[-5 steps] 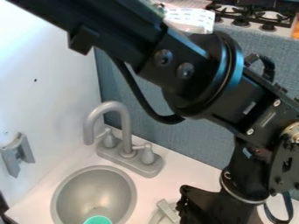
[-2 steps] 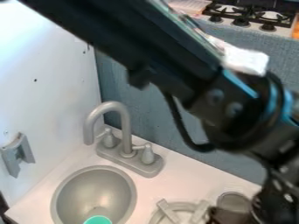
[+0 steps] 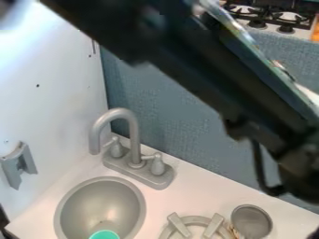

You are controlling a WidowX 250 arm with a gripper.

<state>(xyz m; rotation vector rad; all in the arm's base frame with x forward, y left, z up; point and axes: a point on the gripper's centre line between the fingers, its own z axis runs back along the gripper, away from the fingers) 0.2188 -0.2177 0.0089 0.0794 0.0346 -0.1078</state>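
The black arm (image 3: 187, 60) crosses the camera view from the top left down to the right edge, above the counter. Below it stands a grey metal cup (image 3: 252, 218) near the bottom right. Left of the cup lies a grey ring-shaped piece with two slanted bars (image 3: 179, 225), partly cut off by the bottom edge. In the grey sink (image 3: 98, 201) at lower left sits a teal round object (image 3: 104, 235), also cut off by that edge.
A grey faucet (image 3: 133, 140) with two handles rises behind the sink. A grey bracket (image 3: 18, 164) is on the white left wall (image 3: 50, 107). The blue-grey back panel (image 3: 149, 116) bounds the counter; a stove (image 3: 271, 17) is beyond it.
The arm has swung to the right, its forward part passing out over the right edge. The metal cup and ring-shaped piece, first covered or partly covered, have come into sight.
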